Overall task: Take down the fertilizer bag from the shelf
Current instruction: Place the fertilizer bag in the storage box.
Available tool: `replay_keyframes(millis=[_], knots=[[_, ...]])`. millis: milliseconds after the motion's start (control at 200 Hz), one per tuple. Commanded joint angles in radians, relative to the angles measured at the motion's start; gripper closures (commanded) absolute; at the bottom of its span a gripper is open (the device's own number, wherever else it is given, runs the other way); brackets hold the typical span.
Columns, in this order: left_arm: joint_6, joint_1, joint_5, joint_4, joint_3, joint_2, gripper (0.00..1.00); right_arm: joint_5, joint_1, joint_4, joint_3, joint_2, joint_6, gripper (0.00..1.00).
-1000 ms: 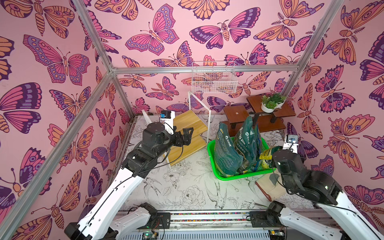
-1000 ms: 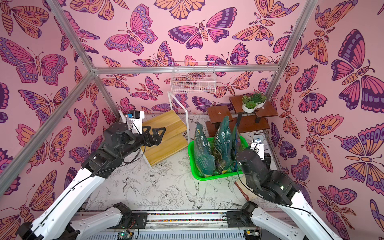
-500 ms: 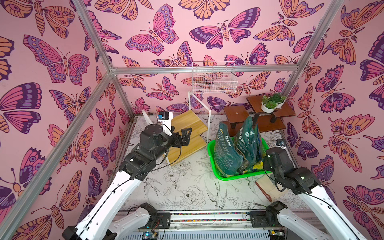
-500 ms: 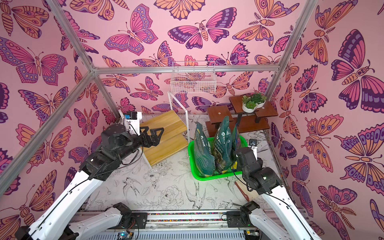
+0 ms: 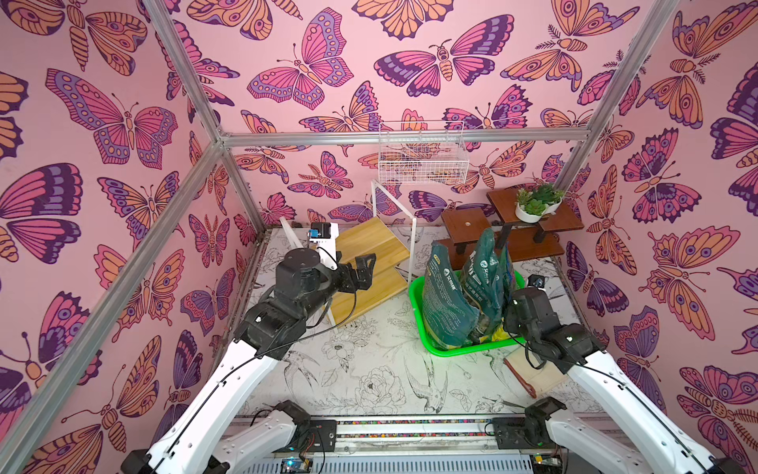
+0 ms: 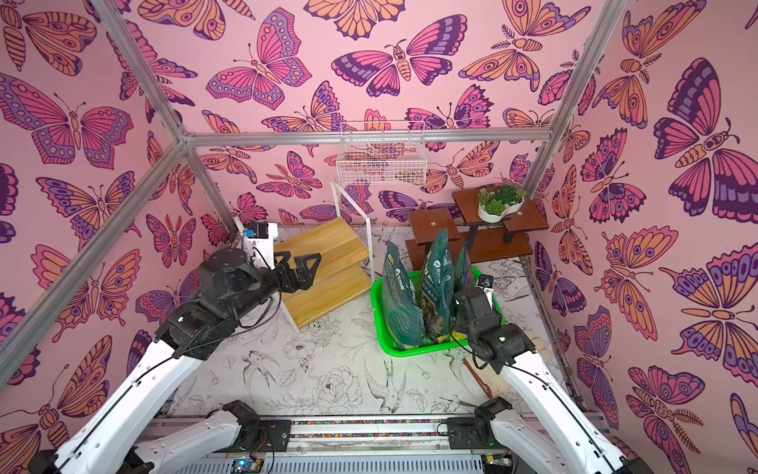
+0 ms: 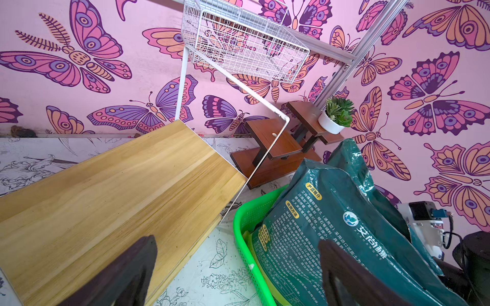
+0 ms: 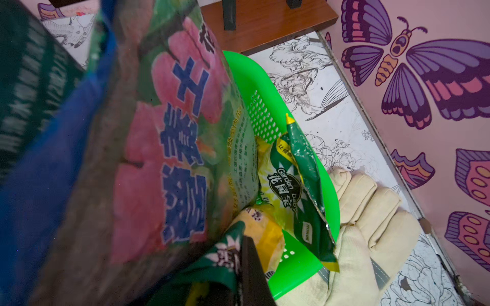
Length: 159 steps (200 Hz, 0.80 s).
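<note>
top views: shelf (image 5: 371, 246) boards bare, nothing on either tier. left gripper (image 5: 363, 271) hovers over lower board, jaws apart, empty. right arm (image 5: 549, 328) dips into green basket (image 5: 415, 301) right of tall soil bags (image 5: 447, 303); its pincer hidden here.

left wrist: bare wood below, fingers wide, basket just beside shelf.

right wrist: right gripper (image 8: 240, 255) jaws together, seemingly nipping corner of small fertilizer bag (image 8: 256, 233), low inside basket against pink-flowered bag (image 8: 169, 159).

my read: bag already off shelf, placing step in hand. next: part jaws, let bag settle, lift out without snagging tall bags.
</note>
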Motion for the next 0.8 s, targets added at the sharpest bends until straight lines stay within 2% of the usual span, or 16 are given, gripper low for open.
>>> replay_keyframes(millis=[0, 446, 716, 791], knots=[[0.009, -0.004, -0.02, 0.015, -0.019, -0.01, 0.0, -0.007, -0.003, 0.064, -0.037, 0.012, 0.076, 1.0], [0.011, -0.004, -0.032, 0.015, -0.02, -0.017, 0.0, -0.075, -0.004, 0.141, -0.19, 0.08, 0.183, 1.0], [0.009, -0.004, -0.042, 0.016, -0.019, -0.02, 0.0, -0.105, -0.004, 0.137, -0.173, 0.076, 0.172, 1.0], [0.01, -0.004, -0.05, 0.015, -0.019, -0.02, 0.0, -0.105, -0.004, 0.128, -0.144, 0.049, 0.138, 0.88]])
